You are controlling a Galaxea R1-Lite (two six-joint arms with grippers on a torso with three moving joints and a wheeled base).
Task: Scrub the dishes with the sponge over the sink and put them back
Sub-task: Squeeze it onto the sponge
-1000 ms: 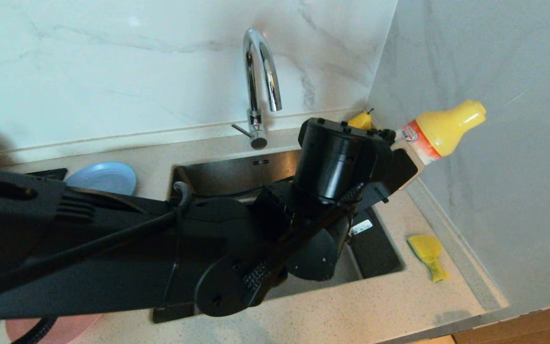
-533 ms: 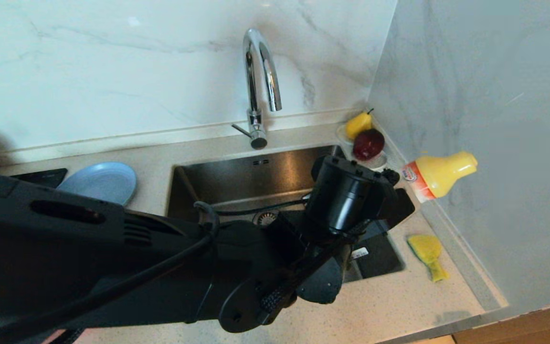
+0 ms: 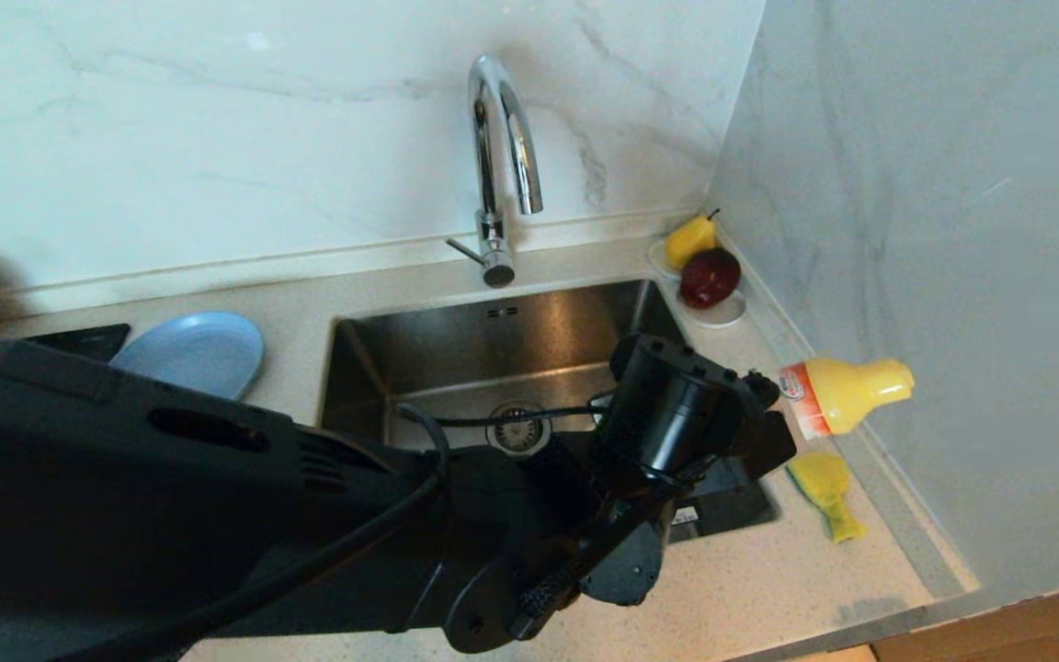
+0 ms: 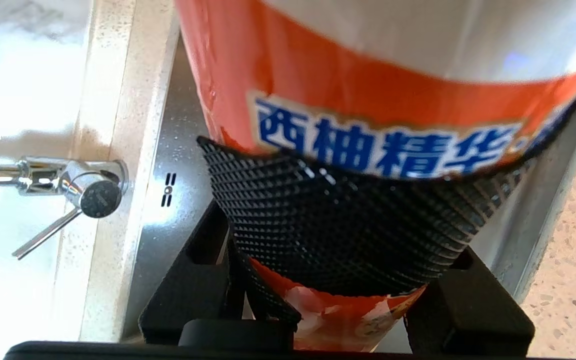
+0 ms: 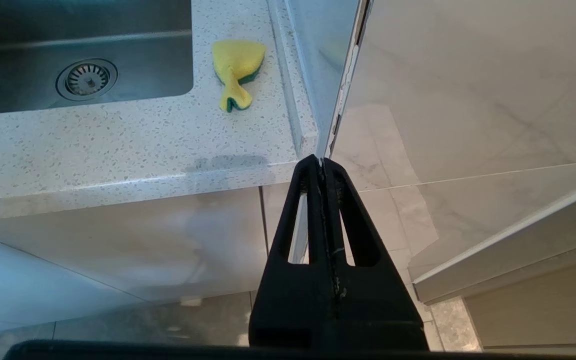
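A speckled stone counter (image 3: 750, 588) is meeting marble walls around the steel sink (image 3: 456, 340). The bent yellow-and-green sponge (image 3: 822, 487) is lying on the counter right of the basin, the blue plate (image 3: 194, 349) left. The left gripper (image 3: 773, 418), clamping a yellow-capped detergent bottle (image 3: 842, 395), is lowering it from a second ago, nearer the sponge. The right gripper (image 5: 322, 165) is hanging clenched beyond the counter's edge.

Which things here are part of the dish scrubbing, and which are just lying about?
Job:
- sponge, lying on the counter right of the sink
- blue plate, left of the sink
- left gripper, holding the detergent bottle tipped above the sponge

Lying about:
- pear and red fruit on the white saucer
- right gripper, shut, parked off the counter
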